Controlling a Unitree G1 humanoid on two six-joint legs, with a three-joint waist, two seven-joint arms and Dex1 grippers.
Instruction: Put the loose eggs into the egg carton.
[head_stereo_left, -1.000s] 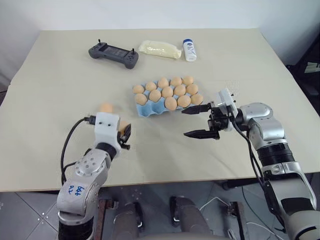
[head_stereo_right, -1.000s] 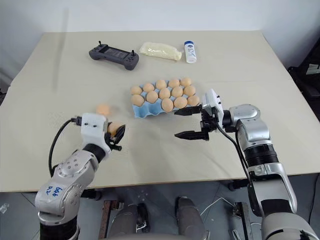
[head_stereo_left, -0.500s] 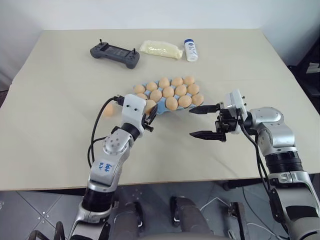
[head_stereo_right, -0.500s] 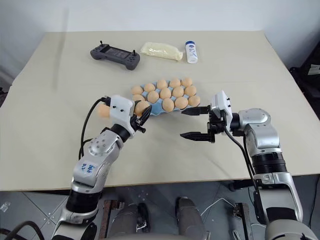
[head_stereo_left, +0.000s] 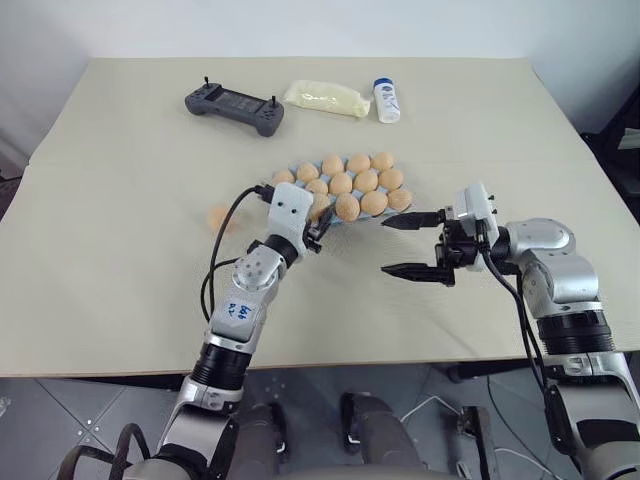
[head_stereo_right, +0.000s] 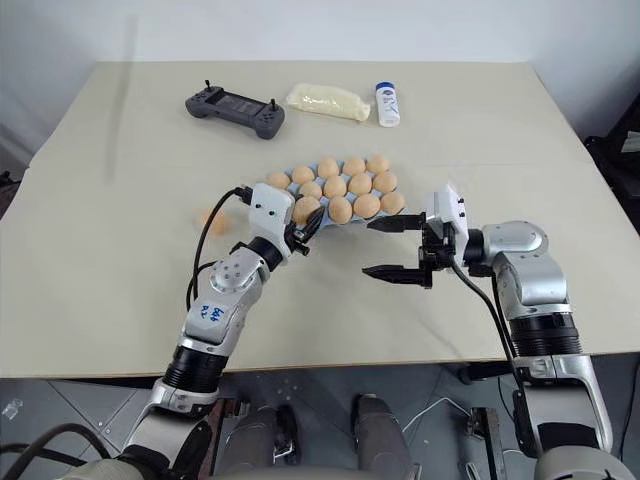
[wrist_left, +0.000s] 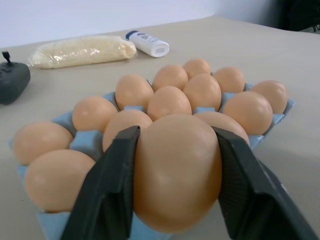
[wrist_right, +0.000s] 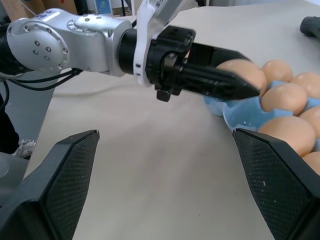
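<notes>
Carried egg (wrist_left: 176, 170): pinched between the two fingers of the left gripper (head_stereo_left: 318, 226), at the near-left corner of the carton (wrist_left: 55, 220), low over one of the two free wells.
Carton: light blue tray in the middle of the table (head_stereo_left: 120, 300), every visible well but two holding an egg.
Loose egg (head_stereo_left: 219, 218): lying on the table to the left of the carton, apart from it.
Left gripper: fingers against both sides of the carried egg; whether the grip has begun to ease cannot be told.
Right gripper (head_stereo_left: 412, 244): fingers spread wide, holding nothing, just beside the carton's right end, not touching it.
Step in hand: judged to be seating the carried egg in the front-row well next to the corner one.
Next move: release only when the egg rests in the well, then withdraw without nudging neighbouring eggs; one loose egg remains to be collected.
Background: black controller (head_stereo_left: 234, 106), pale bag (head_stereo_left: 321, 98) and small white bottle (head_stereo_left: 387, 100) at the far edge, well apart.
</notes>
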